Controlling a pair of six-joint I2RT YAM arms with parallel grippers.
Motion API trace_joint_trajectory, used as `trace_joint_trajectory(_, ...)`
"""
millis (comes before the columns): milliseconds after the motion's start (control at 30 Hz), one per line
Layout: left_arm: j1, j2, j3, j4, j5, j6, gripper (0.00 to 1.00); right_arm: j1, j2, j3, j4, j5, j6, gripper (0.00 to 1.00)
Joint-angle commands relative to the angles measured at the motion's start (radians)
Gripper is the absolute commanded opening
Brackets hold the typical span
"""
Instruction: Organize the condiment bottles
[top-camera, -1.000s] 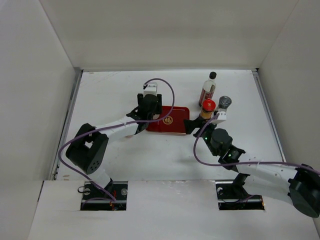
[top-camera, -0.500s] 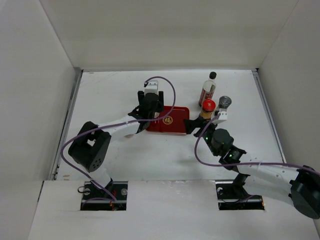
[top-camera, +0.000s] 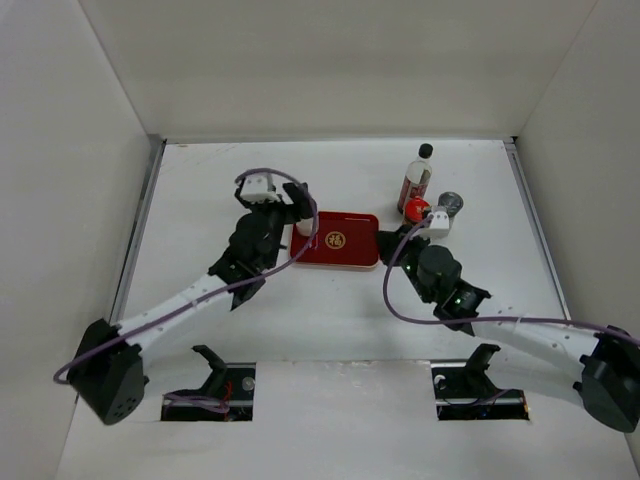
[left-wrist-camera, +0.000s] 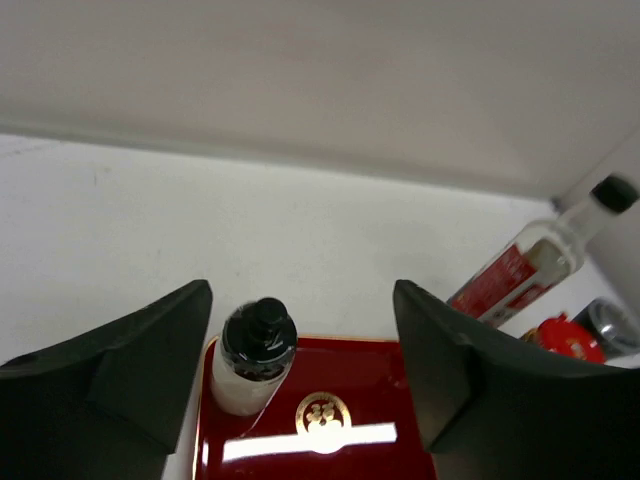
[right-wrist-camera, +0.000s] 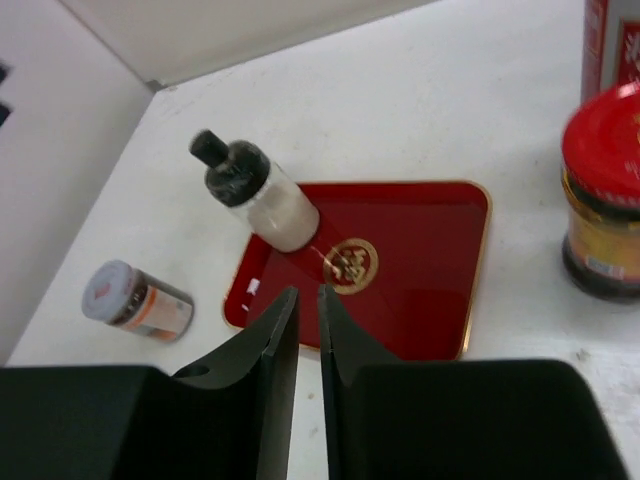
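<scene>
A small white black-capped bottle (left-wrist-camera: 254, 356) stands upright in the far left corner of the red tray (top-camera: 345, 247). My left gripper (left-wrist-camera: 300, 375) is open just short of that bottle (top-camera: 303, 228) and holds nothing. The tall clear bottle (top-camera: 416, 178), the red-capped brown one (top-camera: 415, 210) and the grey-lidded shaker (top-camera: 450, 203) stand right of the tray. My right gripper (right-wrist-camera: 308, 296) is shut and empty, by the tray's right edge. A light-lidded jar (right-wrist-camera: 136, 297) stands left of the tray.
White walls close the table in at the back and on both sides. My left arm (top-camera: 190, 295) stretches across the table's left half. A purple cable (top-camera: 395, 305) loops beside my right arm.
My left gripper has drawn back to the left off the tray, and the small white bottle now shows standing there. My right gripper's jaws have shut.
</scene>
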Motion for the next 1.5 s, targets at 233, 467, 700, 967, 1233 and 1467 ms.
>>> trace_joint_trajectory(233,0.05,-0.393,-0.454,0.202,-0.119,-0.201,0.33,-0.157,0.169,0.479,-0.258,0.147,-0.226,0.34)
trace_joint_trajectory(467,0.129,-0.525,-0.565,0.28,-0.026,-0.198,0.4,-0.368,0.358,0.717,-0.418,0.113,-0.303,0.63)
trace_joint_trajectory(700,0.134,-0.533,-0.589,0.308,-0.009,-0.206,0.47,-0.449,0.439,0.789,-0.436,0.101,-0.362,0.9)
trace_joint_trajectory(967,0.136,-0.533,-0.603,0.346,-0.004,-0.204,0.6,-0.506,0.545,0.845,-0.369,-0.052,-0.373,0.87)
trace_joint_trajectory(1233,0.143,-0.484,-0.605,0.374,-0.004,-0.206,0.62,-0.507,0.624,0.9,-0.338,-0.065,-0.376,0.64)
trace_joint_trajectory(1467,0.137,-0.466,-0.609,0.401,0.013,-0.207,0.63,-0.506,0.587,0.863,-0.21,-0.031,-0.408,0.34)
